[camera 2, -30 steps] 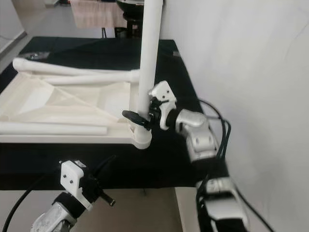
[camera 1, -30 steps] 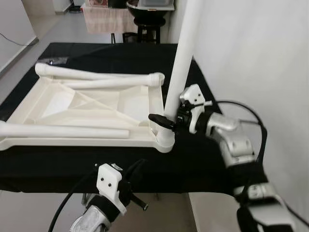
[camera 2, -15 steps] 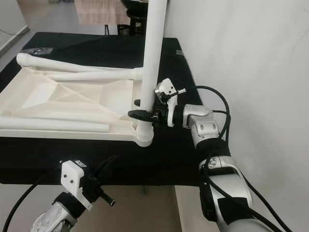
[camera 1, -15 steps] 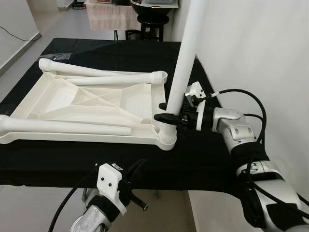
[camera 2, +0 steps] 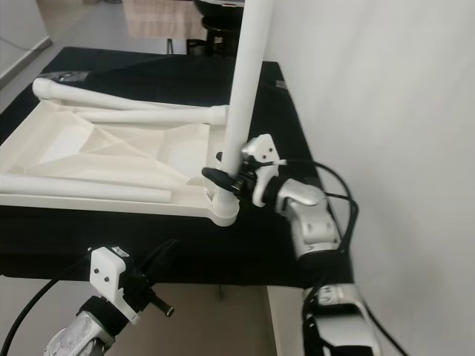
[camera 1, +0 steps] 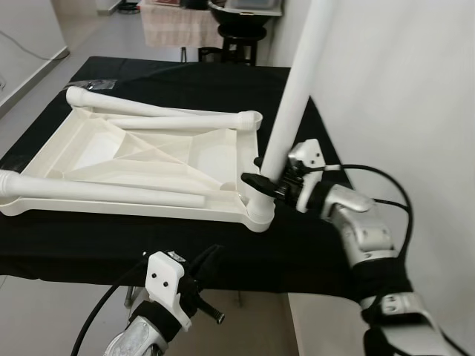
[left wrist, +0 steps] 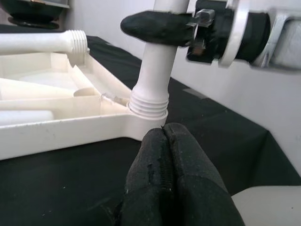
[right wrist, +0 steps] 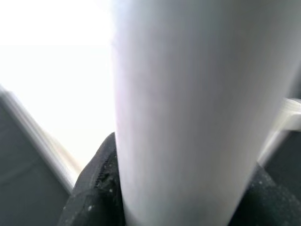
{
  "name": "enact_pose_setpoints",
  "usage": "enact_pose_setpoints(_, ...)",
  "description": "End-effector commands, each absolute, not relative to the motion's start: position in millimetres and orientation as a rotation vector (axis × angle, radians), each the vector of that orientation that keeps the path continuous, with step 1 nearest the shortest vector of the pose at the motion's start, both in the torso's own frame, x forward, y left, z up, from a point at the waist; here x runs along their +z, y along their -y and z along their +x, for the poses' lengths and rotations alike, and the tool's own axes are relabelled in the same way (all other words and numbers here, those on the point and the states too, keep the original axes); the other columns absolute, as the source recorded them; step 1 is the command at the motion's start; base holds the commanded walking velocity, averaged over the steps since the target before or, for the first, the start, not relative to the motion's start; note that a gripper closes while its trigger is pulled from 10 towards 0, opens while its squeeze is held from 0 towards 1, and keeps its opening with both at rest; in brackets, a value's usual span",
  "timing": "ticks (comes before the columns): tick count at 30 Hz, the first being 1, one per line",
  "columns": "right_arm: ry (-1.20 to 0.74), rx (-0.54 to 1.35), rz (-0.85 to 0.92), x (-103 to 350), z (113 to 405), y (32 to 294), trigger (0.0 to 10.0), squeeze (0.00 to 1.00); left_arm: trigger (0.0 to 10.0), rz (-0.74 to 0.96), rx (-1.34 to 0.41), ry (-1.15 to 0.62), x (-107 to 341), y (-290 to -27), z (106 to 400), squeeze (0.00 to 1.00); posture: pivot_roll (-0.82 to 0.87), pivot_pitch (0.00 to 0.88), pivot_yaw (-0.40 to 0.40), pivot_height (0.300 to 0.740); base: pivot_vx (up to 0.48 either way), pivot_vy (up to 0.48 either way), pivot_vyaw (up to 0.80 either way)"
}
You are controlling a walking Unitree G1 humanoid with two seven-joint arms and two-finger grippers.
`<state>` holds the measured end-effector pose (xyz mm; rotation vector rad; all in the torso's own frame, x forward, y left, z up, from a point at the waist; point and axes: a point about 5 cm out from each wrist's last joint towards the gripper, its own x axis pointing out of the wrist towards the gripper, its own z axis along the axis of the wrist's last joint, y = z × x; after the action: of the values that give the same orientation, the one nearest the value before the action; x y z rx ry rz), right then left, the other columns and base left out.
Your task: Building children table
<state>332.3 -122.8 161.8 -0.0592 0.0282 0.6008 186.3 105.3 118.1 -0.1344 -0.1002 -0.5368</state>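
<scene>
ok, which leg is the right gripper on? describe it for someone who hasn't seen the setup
On the black table lies an upturned white tabletop. At its near right corner the right gripper clamps a white leg, the sole upright one; the other legs lie flat.

Bare black worktop (camera 1: pixel 111 237) runs open along the near edge, before the upturned tabletop (camera 1: pixel 148 159). The upright leg (camera 1: pixel 293 104) blocks the near right corner, close beside the white wall (camera 1: pixel 401 89). Loose legs (camera 1: pixel 104 191) lie across the tabletop.
</scene>
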Motion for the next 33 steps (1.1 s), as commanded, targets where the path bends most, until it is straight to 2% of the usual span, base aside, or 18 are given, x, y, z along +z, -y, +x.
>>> enact_pose_setpoints(1, -0.235, 0.444, -0.125, 122.0, 323.6, 131.7, 0.0, 0.0, 10.0, -0.131, -0.544, 0.077, 113.5, -105.4, 186.4, 0.0, 0.09, 0.064, -0.115, 0.74, 0.0, 0.0, 0.0)
enact_pose_setpoints(10, -0.205, 0.478, -0.099, 128.1, 325.8, 119.8, 0.0, 0.0, 10.0, -0.126, -0.534, 0.079, 111.9, -105.9, 188.4, 0.0, 0.09, 0.049, -0.109, 0.74, 0.0, 0.0, 0.0)
enact_pose_setpoints(11, -0.202, 0.515, -0.101, 129.8, 324.9, 117.9, 10.0, 0.0, 10.0, -0.126, -0.534, 0.079, 111.7, -105.8, 188.5, 0.0, 0.09, 0.047, -0.106, 0.74, 0.0, 0.0, 0.0)
enact_pose_setpoints(12, -0.202, 0.515, -0.101, 129.8, 324.9, 117.9, 10.0, 0.0, 10.0, -0.126, -0.534, 0.079, 111.7, -105.8, 188.5, 0.0, 0.09, 0.047, -0.106, 0.74, 0.0, 0.0, 0.0)
enact_pose_setpoints(13, -0.201, 0.569, -0.087, 133.8, 323.9, 115.7, 10.0, 1.0, 10.0, -0.127, -0.536, 0.077, 111.3, -105.7, 188.5, 0.0, 0.08, 0.044, -0.1, 0.74, 0.0, 0.0, 0.0)
enact_pose_setpoints(20, -0.128, 0.762, -0.033, 154.1, 324.6, 111.2, 10.0, 1.0, 10.0, -0.13, -0.545, 0.07, 109.1, -104.8, 188.6, 0.0, 0.08, 0.029, -0.099, 0.74, 0.0, 0.0, 0.0)
enact_pose_setpoints(21, -0.097, 0.852, -0.03, 160.1, 324.9, 111.6, 10.0, 0.55, 10.0, -0.13, -0.545, 0.07, 108.6, -104.2, 188.6, 0.0, 0.09, 0.026, -0.099, 0.74, 0.0, 0.0, 0.0)
enact_pose_setpoints(22, -0.073, 0.923, -0.039, 164.9, 324.6, 112.2, 10.0, 0.33, 10.0, -0.13, -0.545, 0.069, 108.3, -103.9, 188.6, 0.0, 0.09, 0.026, -0.099, 0.74, 0.0, 0.0, 0.0)
enact_pose_setpoints(23, -0.061, 1.017, -0.04, 170.2, 324.0, 113.9, 10.0, 0.0, 10.0, -0.129, -0.544, 0.069, 107.8, -103.6, 188.4, 0.0, 0.09, 0.022, -0.101, 0.74, 0.0, 0.0, 0.0)
enact_pose_setpoints(28, -0.06, 1.13, -0.025, 175.3, 324.4, 116.9, 10.0, 0.0, 10.0, -0.129, -0.543, 0.068, 107.0, -103.2, 188.3, 0.0, 0.09, 0.02, -0.105, 0.74, 0.0, 0.0, 0.0)
enact_pose_setpoints(29, -0.104, 1.202, 0.025, 172.0, 333.1, 120.8, 10.0, 0.0, 10.0, -0.129, -0.543, 0.067, 106.0, -102.5, 188.4, 0.0, 0.1, 0.014, -0.113, 0.74, 0.0, 0.0, 0.0)
enact_pose_setpoints(33, -0.154, 1.249, 0.023, 164.8, 337.0, 123.2, 10.0, 0.0, 10.0, -0.128, -0.54, 0.066, 105.6, -102.4, 188.2, 0.0, 0.11, 0.014, -0.116, 0.74, 0.0, 0.0, 0.0)
